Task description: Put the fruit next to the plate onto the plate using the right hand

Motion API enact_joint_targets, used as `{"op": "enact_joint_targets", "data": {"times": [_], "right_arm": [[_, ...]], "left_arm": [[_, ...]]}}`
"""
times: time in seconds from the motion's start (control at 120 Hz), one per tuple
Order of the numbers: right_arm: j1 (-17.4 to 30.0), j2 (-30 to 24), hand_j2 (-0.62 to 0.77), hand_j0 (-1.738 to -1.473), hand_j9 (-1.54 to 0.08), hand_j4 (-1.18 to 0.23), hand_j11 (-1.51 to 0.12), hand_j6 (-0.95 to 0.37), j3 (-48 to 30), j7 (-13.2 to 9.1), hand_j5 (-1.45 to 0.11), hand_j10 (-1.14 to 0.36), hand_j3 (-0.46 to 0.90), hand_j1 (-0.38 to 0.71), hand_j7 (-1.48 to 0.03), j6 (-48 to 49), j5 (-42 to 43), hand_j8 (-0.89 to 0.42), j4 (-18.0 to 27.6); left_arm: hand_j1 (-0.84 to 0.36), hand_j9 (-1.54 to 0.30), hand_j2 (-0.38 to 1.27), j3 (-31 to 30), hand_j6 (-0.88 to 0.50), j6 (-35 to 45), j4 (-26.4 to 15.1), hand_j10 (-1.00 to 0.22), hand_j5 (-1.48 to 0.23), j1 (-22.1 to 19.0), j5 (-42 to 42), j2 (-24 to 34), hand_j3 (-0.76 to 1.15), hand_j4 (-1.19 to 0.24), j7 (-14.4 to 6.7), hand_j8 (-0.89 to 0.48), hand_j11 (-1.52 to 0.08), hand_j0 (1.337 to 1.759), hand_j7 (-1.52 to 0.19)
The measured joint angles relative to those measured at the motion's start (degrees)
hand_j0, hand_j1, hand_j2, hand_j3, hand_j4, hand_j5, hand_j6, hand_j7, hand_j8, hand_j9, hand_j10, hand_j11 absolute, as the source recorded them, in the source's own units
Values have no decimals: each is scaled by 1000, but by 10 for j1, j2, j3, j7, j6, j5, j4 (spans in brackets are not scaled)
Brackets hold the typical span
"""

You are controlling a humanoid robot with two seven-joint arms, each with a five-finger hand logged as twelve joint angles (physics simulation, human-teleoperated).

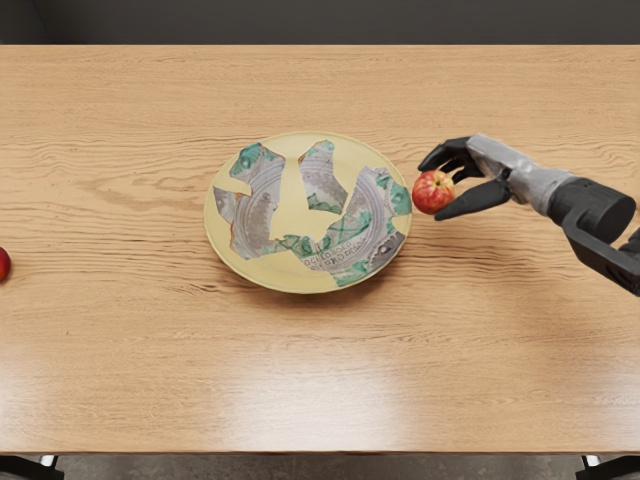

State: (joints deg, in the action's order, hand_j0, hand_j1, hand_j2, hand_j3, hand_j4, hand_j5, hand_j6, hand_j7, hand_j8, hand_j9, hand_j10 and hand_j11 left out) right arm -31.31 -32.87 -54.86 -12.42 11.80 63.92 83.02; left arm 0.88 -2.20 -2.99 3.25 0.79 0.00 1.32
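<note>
While the right hand clasps the apple beside the plate, something red sits cut off far left.

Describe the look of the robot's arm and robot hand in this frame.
Only the right arm shows: a dark grey, tube-like forearm with a lighter metallic grey wrist section. The robot hand has slim black jointed fingers. No cables or markings are visible.

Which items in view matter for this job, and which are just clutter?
Job:
- apple, at the plate's right rim
- plate
- right hand, closed on the apple

Lying about:
- red object, cut off at the picture's left edge
</note>
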Motion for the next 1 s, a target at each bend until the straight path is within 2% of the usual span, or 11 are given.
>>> {"op": "enact_joint_targets", "data": {"times": [0.175,0.5,1.0], "right_arm": [[-19,21,221,-1658,-757,-577,-757,-491,-1,-12,-763,-581,0,238,-756,2,-14,-473,0],[-45,106,229,-1658,-757,-575,-756,-481,4,-49,-766,-580,0,244,-756,1,-21,-466,-1],[-46,166,205,-1658,-755,-579,-755,-476,47,-58,-760,-582,0,242,-756,-6,-19,-462,-6]], "left_arm": [[335,-15,3,0,-13,0,0,-12,-15,0,0,0,0,-13,0,-13,-15,1658,-15],[335,-15,2,0,-13,0,0,-12,-15,0,0,0,0,-13,0,-13,-15,1658,-15],[335,-15,3,0,-13,0,0,-12,-15,0,0,0,0,-13,0,-13,-15,1658,-15]]}}
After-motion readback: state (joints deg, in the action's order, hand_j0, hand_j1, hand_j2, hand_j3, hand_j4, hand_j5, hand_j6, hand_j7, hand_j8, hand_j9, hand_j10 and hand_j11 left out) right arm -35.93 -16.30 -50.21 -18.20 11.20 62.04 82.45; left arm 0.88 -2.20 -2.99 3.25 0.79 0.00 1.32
